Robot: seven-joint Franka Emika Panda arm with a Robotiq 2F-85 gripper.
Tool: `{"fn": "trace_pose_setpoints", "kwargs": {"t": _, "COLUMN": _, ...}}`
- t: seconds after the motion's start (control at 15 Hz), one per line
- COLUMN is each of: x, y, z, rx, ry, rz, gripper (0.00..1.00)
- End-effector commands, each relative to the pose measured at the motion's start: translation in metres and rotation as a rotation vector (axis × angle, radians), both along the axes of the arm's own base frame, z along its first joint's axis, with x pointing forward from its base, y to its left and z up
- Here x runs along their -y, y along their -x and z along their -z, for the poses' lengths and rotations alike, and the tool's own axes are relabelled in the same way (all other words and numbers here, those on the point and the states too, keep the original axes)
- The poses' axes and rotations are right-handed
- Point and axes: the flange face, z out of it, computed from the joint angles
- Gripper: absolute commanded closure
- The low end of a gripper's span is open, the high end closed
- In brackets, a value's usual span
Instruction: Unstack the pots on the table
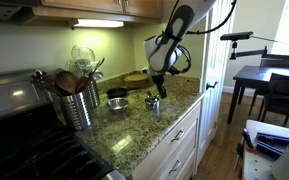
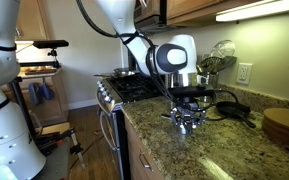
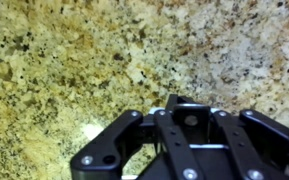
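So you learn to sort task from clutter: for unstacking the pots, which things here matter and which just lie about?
Job: pots, countertop, gripper.
Lying about: utensil holder, cutting board, stove, dining table.

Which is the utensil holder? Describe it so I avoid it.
On the counter, look beside the stove. The utensil holder is the tall steel cylinder holding wooden spoons and a whisk, far taller than the low bowl next to it.
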Motion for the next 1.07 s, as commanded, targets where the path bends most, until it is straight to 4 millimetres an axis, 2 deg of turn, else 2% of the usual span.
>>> {"fn": "trace_pose_setpoints", "kwargs": {"t": 0.0, "x": 0.0057, "y": 0.0091, "z": -0.0196, "rx": 0.052, "ry": 0.013, "rz": 0.022, "gripper": 0.93}}
{"fn": "trace_pose_setpoints", "kwargs": {"t": 0.47, "x": 0.0064, "y": 0.0079, "z": -0.0286, "rx": 0.078, "ry": 0.014, "rz": 0.038, "gripper": 0.93}}
{"fn": "trace_pose_setpoints", "kwargs": {"t": 0.53, "x": 0.0055, "y": 0.0080, "z": -0.0280, "rx": 0.075, "ry": 0.015, "rz": 0.037, "gripper": 0.77}}
{"fn": "trace_pose_setpoints", "kwargs": {"t": 0.6, "x": 0.0052, "y": 0.0081, "z": -0.0282, "rx": 0.076, "ry": 0.015, "rz": 0.038, "gripper": 0.66}}
{"fn": "trace_pose_setpoints", "kwargs": {"t": 1.0, "x": 0.0032, "y": 0.0093, "z": -0.0263, "rx": 0.070, "ry": 0.014, "rz": 0.037, "gripper": 0.27}}
